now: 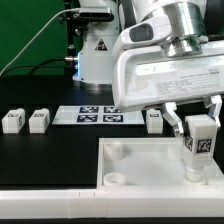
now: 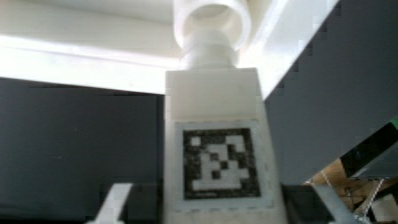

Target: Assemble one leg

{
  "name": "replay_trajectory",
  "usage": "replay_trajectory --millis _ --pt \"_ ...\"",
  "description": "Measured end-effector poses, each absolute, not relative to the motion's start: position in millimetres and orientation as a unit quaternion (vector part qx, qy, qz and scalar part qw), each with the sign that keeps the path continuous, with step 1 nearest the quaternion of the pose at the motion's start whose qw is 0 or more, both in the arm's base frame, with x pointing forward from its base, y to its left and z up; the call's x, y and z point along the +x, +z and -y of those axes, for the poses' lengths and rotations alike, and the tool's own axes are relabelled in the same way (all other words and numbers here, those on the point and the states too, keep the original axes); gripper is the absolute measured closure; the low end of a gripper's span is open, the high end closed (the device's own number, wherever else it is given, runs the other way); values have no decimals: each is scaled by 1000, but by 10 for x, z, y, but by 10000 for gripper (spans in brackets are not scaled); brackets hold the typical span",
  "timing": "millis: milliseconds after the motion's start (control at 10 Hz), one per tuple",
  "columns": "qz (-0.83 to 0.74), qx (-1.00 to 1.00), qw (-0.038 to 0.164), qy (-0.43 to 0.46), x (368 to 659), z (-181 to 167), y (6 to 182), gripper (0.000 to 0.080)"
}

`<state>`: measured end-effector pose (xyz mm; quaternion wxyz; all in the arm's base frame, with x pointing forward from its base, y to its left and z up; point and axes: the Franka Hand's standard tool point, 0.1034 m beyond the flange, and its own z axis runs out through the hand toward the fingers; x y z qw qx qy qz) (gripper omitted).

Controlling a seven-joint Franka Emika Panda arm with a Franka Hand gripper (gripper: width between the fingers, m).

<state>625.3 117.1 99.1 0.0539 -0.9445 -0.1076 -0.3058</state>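
My gripper (image 1: 197, 128) is shut on a leg (image 1: 200, 140), a small white block with a black-and-white tag, held upright over the tabletop (image 1: 140, 165) near its right edge in the exterior view. The leg's lower end is at or just above the tabletop surface. In the wrist view the leg (image 2: 217, 130) fills the middle, tag facing the camera, its peg end pointing at a round corner socket (image 2: 214, 22). Both fingertips show beside the leg. Three other legs (image 1: 12, 121) (image 1: 39, 120) (image 1: 153, 121) lie on the black table behind the tabletop.
The marker board (image 1: 95, 115) lies flat between the loose legs. A white stand with a tag (image 1: 97, 45) and cables are at the back. The tabletop has a raised rim and round sockets (image 1: 117, 152) on its left side.
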Motion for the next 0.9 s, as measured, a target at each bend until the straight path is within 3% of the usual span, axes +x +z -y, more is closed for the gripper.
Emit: replay_trajectory --millis 900 --pt "104 -946 56 -300 6211 -1160 751 505"
